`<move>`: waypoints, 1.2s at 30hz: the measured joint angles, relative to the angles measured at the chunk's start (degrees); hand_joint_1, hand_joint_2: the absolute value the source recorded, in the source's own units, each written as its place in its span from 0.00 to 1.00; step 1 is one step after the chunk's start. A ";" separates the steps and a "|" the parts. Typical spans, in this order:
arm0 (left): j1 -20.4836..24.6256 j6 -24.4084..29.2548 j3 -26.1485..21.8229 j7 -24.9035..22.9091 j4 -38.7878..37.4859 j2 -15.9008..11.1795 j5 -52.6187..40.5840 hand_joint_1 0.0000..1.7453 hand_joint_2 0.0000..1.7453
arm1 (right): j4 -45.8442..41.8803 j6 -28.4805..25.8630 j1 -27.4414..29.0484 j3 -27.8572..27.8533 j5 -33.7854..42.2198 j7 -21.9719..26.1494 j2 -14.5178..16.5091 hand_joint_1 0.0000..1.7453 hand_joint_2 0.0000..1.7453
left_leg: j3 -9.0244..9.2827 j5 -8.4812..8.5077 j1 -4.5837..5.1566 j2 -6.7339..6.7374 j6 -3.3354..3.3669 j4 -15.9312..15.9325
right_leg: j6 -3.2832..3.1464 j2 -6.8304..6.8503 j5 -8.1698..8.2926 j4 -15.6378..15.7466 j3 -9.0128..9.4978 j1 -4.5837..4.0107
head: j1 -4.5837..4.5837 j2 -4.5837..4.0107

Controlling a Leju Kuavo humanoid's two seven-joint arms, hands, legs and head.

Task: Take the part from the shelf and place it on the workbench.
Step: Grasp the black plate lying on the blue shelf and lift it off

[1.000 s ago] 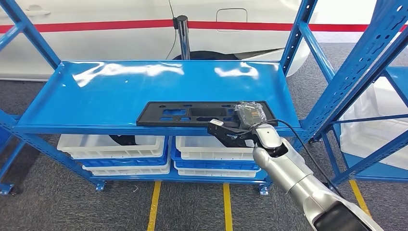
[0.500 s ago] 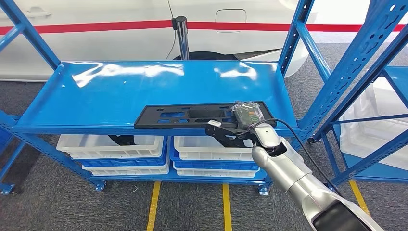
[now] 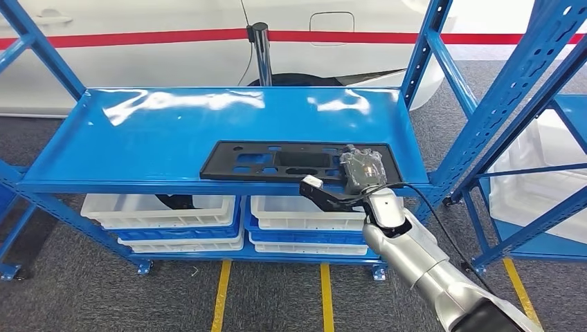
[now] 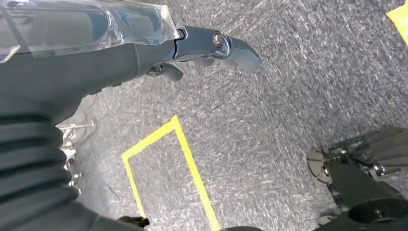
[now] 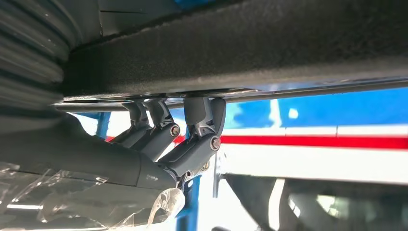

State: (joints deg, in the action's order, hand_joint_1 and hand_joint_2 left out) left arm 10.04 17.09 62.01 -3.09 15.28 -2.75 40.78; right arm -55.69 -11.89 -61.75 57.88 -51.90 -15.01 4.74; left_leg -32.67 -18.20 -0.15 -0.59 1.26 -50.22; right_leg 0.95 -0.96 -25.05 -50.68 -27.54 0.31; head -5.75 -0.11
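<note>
A flat black part [image 3: 291,161] with cut-outs lies along the front edge of the blue shelf [image 3: 173,131]. My right hand [image 3: 361,173], wrapped in clear film, grips the part's right end from the front, its wrist camera's mount reaching left at the shelf's edge. In the right wrist view its dark fingers [image 5: 197,139] curl over the part's front edge onto its top. My left hand [image 4: 144,53] hangs over the grey carpet and holds nothing.
Blue uprights [image 3: 498,104] stand close on the right of the shelf. White bins [image 3: 166,207] sit on the lower level. A chrome post [image 3: 263,52] and a white car [image 3: 138,55] are behind. Yellow lines [image 3: 221,294] mark the floor.
The part has shifted a little to the right and back on the shelf, with my right hand still on its right end. The hand sits slightly further right.
</note>
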 joint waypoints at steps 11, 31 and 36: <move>0.59 0.01 0.04 0.34 0.00 0.00 -1.57 0.00 1.00 | -3.79 -1.68 3.37 -3.17 -2.99 0.72 -1.84 1.00 1.00 | 0.00 0.00 0.00 0.02 -0.01 0.01 | -0.01 -0.01 0.00 0.00 0.00 0.00 | 0.00 0.00; 0.64 0.99 0.11 0.86 0.00 0.00 -2.54 0.00 1.00 | -6.43 -1.48 5.02 -4.89 -4.17 1.10 -2.99 1.00 1.00 | 0.02 0.00 -0.04 0.02 -0.01 0.02 | -0.02 -0.01 0.00 -0.01 0.03 -0.03 | 0.00 0.00; 0.63 0.82 0.10 0.74 0.00 0.00 -2.69 0.00 1.00 | -6.88 -2.71 5.29 -5.16 -6.33 0.98 -3.09 1.00 1.00 | 0.04 0.01 -0.04 0.02 -0.01 0.02 | -0.02 -0.01 0.01 -0.01 0.05 -0.03 | 0.00 0.00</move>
State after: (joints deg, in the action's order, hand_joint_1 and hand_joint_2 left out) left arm 10.67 17.91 62.12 -2.36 15.28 -2.75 38.09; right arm -62.58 -14.59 -56.46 52.71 -58.23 -14.02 1.65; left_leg -32.63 -18.19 -0.19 -0.58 1.25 -50.21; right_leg 0.93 -0.96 -25.05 -50.69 -27.49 0.28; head -5.75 -0.11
